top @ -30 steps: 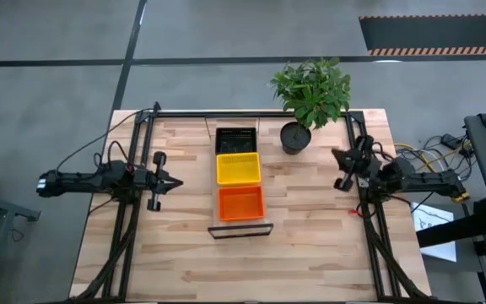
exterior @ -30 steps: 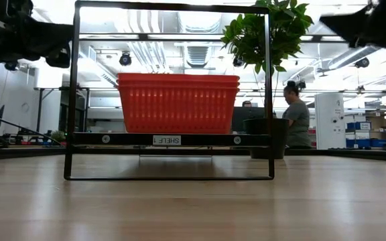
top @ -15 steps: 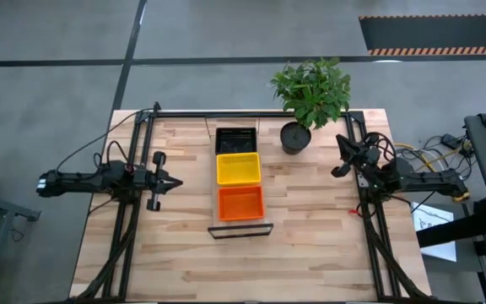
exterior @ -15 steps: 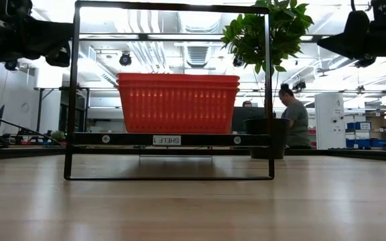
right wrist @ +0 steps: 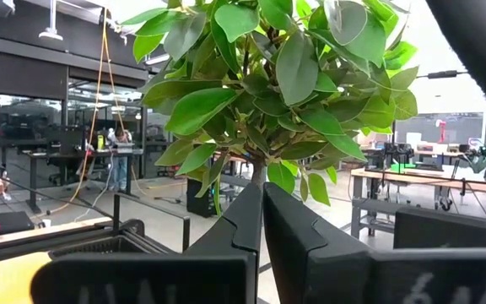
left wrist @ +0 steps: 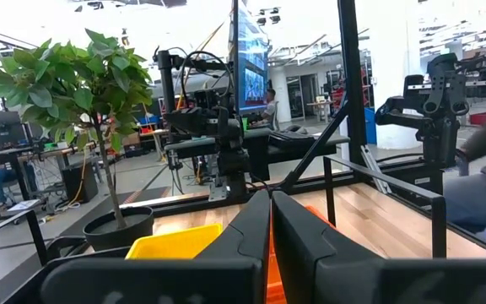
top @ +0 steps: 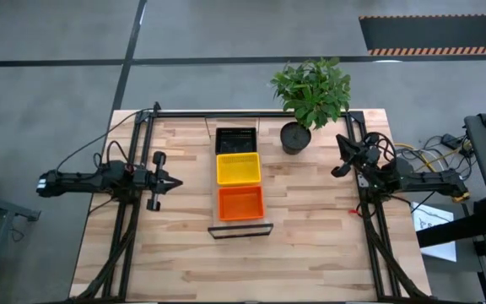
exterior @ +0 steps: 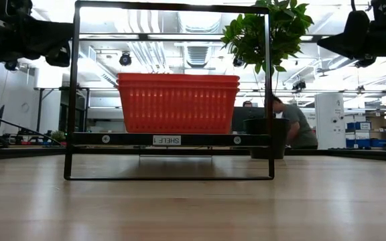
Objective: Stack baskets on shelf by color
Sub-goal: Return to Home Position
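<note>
The shelf (top: pixel 240 229) stands at the table's middle with baskets in a row on it: black (top: pixel 235 139) at the far end, yellow (top: pixel 238 169) in the middle, red (top: pixel 240 203) nearest. In the low view the lowest red basket (exterior: pixel 178 102) rests by its bottom on the shelf's panel (exterior: pixel 169 139). My left gripper (top: pixel 178 181) is shut and empty, left of the baskets, above the table. My right gripper (top: pixel 341 150) is shut and empty, right of the plant pot (top: pixel 294 137), pointing at the plant (right wrist: pixel 260 76).
A potted plant (top: pixel 310 93) stands at the far edge, right of the black basket. Black metal frames run along the table's left (top: pixel 129 211) and right (top: pixel 374 228) sides. A person (exterior: pixel 293 127) is in the room behind the table.
My right gripper has swung toward the table's far edge and turned toward the plant, then held still. The baskets and the shelf have not moved. The person behind the table has bent down.
</note>
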